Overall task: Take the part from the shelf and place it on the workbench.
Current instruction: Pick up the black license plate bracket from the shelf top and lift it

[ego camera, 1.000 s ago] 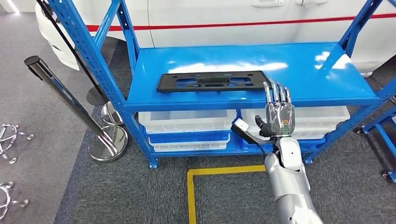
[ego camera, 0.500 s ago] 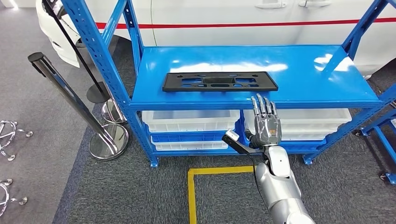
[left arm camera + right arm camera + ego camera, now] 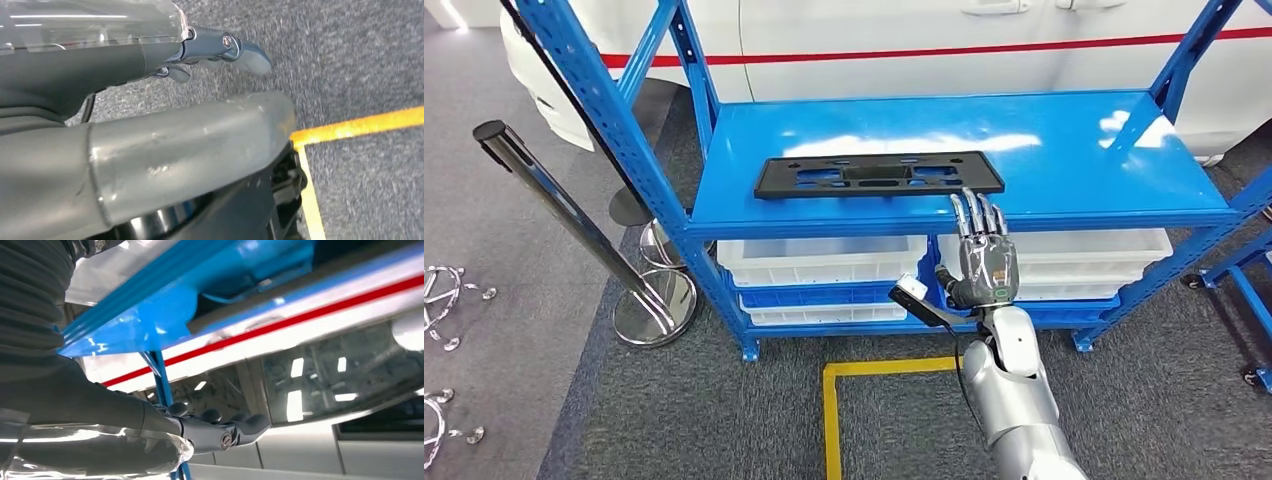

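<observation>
A flat black part [image 3: 879,174] with cut-outs lies lengthwise near the front of the blue shelf's top deck [image 3: 1074,150]. My right hand [image 3: 982,255] is raised in front of the shelf with its fingers [image 3: 972,210] straight and apart, tips at the deck's front edge just below the part's right end. It holds nothing. The right wrist view looks past this hand [image 3: 150,430] at the blue deck from above. My left hand [image 3: 150,145] hangs over grey carpet with a finger [image 3: 235,50] stretched out and nothing in it.
White bins [image 3: 824,262] sit on the lower levels under the deck. A chrome stanchion [image 3: 564,210] with a round base [image 3: 656,305] leans at the left. A white car [image 3: 924,50] stands behind. Yellow tape [image 3: 864,370] marks the carpet; chrome chair bases stand far left.
My right hand has come down and to the left: its fingertips were over the deck beside the part's right end, now they sit at the front edge. The view shifted slightly.
</observation>
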`<act>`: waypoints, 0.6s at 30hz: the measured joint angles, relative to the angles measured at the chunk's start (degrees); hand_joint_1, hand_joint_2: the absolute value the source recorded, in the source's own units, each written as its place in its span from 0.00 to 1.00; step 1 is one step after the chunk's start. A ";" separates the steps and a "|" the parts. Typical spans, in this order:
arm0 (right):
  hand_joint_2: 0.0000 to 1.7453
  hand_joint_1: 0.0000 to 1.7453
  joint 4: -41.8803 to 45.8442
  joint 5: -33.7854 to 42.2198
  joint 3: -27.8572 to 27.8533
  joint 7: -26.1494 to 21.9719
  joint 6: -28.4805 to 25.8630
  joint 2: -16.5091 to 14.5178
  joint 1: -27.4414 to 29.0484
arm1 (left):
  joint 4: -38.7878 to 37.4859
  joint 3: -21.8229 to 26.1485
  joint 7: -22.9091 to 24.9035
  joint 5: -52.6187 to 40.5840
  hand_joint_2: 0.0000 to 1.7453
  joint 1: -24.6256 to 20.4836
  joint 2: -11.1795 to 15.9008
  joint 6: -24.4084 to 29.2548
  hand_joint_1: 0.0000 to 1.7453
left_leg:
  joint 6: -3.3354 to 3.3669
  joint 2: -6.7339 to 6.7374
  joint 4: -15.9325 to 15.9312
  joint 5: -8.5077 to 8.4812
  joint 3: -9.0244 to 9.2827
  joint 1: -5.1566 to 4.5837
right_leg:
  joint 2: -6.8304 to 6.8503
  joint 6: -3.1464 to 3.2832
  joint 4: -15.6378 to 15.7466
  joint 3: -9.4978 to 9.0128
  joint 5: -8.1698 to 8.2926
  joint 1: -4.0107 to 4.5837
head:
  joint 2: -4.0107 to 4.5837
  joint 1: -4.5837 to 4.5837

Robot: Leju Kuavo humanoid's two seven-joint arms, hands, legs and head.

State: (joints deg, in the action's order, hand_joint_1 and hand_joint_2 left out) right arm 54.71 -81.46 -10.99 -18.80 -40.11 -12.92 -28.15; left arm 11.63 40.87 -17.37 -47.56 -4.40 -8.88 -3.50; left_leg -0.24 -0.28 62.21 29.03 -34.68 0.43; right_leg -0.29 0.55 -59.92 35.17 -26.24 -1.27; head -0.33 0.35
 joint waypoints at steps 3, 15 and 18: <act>1.00 0.00 0.22 -0.13 -0.41 -0.43 0.00 -0.95 -0.16 | -0.01 -0.13 -0.03 -0.18 0.00 0.04 -0.05 0.01 0.00 | -0.39 0.01 10.12 4.37 -5.02 0.13 | 0.10 0.54 0.03 -0.10 -0.13 0.24 | 0.00 0.00; 1.00 0.00 0.58 -1.74 -0.81 -0.24 0.00 -2.43 0.34 | 0.00 -0.39 -0.11 -0.50 0.00 -0.01 -0.14 0.08 0.00 | 2.15 0.03 -4.57 -3.37 1.39 -0.25 | -0.01 -1.38 -1.94 0.07 -2.09 0.56 | 0.00 -0.02; 1.00 0.00 0.63 -1.85 -0.81 0.21 0.00 -2.42 0.65 | 0.02 -0.39 0.31 -0.91 0.00 -0.17 -0.20 0.08 0.00 | 2.82 0.08 -4.77 -3.22 1.75 -0.27 | 0.00 -1.72 -11.88 5.27 -6.38 0.49 | 0.00 -0.03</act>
State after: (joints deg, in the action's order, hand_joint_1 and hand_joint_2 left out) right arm 55.34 -83.31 -11.81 -18.60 -40.11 -15.34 -27.50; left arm 11.64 40.48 -17.05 -48.47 -4.57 -9.09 -3.42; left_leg 2.58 -0.21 57.44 25.81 -32.93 0.16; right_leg -0.28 -1.18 -71.80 40.45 -32.62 -0.78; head -0.33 0.32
